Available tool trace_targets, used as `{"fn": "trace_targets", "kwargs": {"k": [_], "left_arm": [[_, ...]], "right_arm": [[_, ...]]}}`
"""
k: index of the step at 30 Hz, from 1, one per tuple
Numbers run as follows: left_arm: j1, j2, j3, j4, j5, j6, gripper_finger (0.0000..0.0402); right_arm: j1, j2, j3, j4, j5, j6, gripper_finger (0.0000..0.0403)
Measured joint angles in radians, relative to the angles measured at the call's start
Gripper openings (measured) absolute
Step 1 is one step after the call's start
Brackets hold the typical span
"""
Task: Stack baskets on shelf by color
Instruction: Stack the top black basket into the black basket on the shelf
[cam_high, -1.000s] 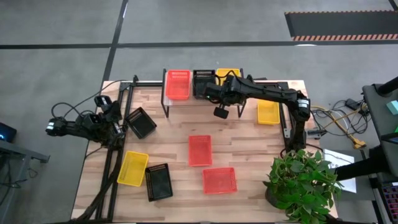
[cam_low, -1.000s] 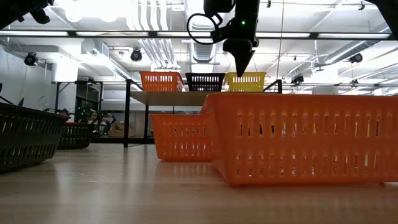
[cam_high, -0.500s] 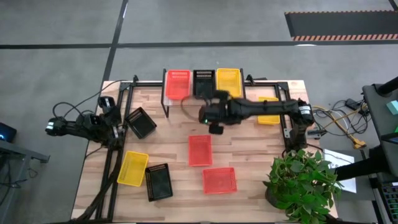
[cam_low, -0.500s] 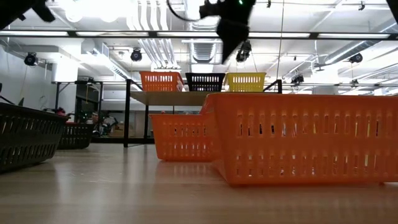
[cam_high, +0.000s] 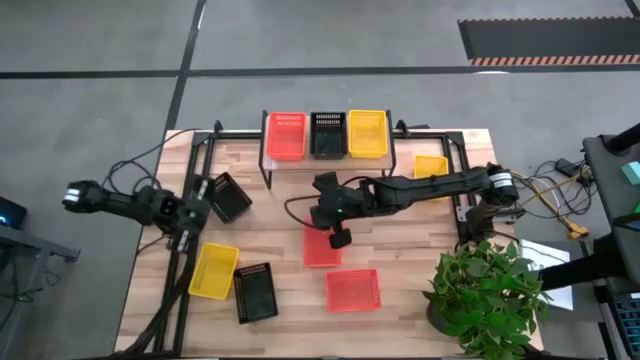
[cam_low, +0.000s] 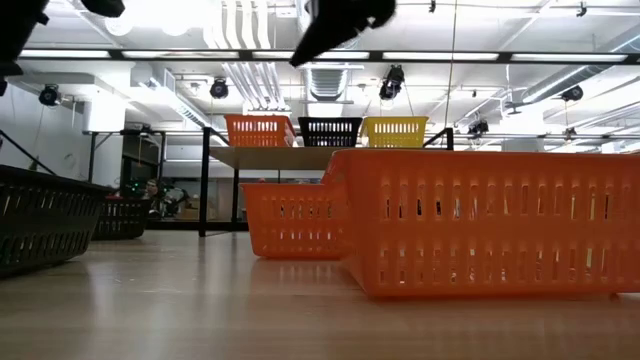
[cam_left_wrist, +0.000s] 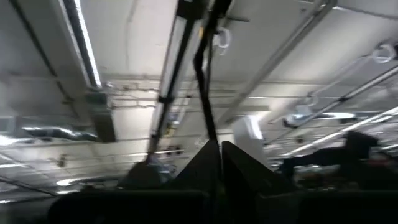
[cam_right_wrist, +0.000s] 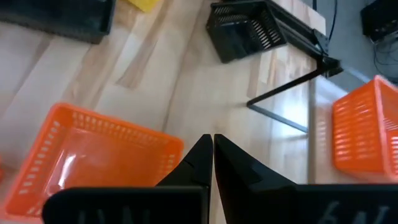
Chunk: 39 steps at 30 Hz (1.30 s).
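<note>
On the shelf (cam_high: 327, 155) at the table's far edge stand one red basket (cam_high: 287, 135), one black (cam_high: 328, 135) and one yellow (cam_high: 367, 133), side by side. Two red baskets (cam_high: 321, 248) (cam_high: 353, 290) lie in the middle of the table. A yellow one (cam_high: 430, 165) lies to the right, partly under the right arm. Two black ones (cam_high: 228, 197) (cam_high: 254, 292) and a yellow one (cam_high: 213, 270) lie to the left. My right gripper (cam_right_wrist: 211, 146) hangs shut and empty above the far end of the middle red basket (cam_right_wrist: 93, 155). My left gripper (cam_left_wrist: 219, 149) is shut at the table's left edge and points upward.
A potted plant (cam_high: 490, 290) stands at the table's near right corner. Black frame rails (cam_high: 185, 270) run along the left side. The shelf's thin black leg (cam_right_wrist: 280, 102) stands just beyond the right gripper. Bare wood shows between the shelf and the middle red basket.
My right gripper has swung away from the shelf, toward the near edge and the left, and now hangs over the middle red basket with its fingers slanting left and down. My left arm has shifted a little at the left edge. No basket has moved.
</note>
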Motion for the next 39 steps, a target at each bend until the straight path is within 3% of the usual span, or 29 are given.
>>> {"fn": "trace_targets", "kwargs": {"k": [4,9,12,16,18,25,28,33,39], "left_arm": [[0.0,0.04,0.0,0.002,0.031,-0.098,0.0008],[0.0,0.112,0.0,0.002,0.012,-0.106,0.0008],[0.0,0.155,0.007,0.002,-0.098,-0.114,0.0008],[0.0,0.209,0.023,-0.009,-0.32,-0.189,0.0008],[0.0,0.249,0.031,-0.016,-0.375,-0.232,0.0008],[-0.001,0.394,0.076,-0.037,-0.386,-0.381,0.0008],[-0.003,0.415,0.127,-0.101,-0.311,-0.432,0.0008],[-0.015,0.408,0.26,-0.483,-0.259,-0.557,0.0008],[-0.026,0.452,0.547,-1.342,-0.365,-0.739,0.0008]], "right_arm": [[0.022,-0.106,-0.182,0.166,0.004,-0.002,0.0008],[0.062,-0.241,-0.386,0.412,0.051,0.019,0.0008],[0.088,-0.291,-0.479,0.509,0.055,0.003,0.0008],[0.116,-0.354,-0.562,0.573,0.083,-0.021,0.0008],[0.121,-0.381,-0.595,0.599,0.106,-0.029,0.0008],[0.121,-0.439,-0.679,0.678,0.105,-0.089,0.0008],[0.121,-0.444,-0.685,0.674,0.105,-0.099,0.0008],[0.121,-0.445,-0.685,0.675,0.105,-0.123,0.0009],[0.121,-0.444,-0.685,0.672,0.105,-0.144,0.0009]]}}
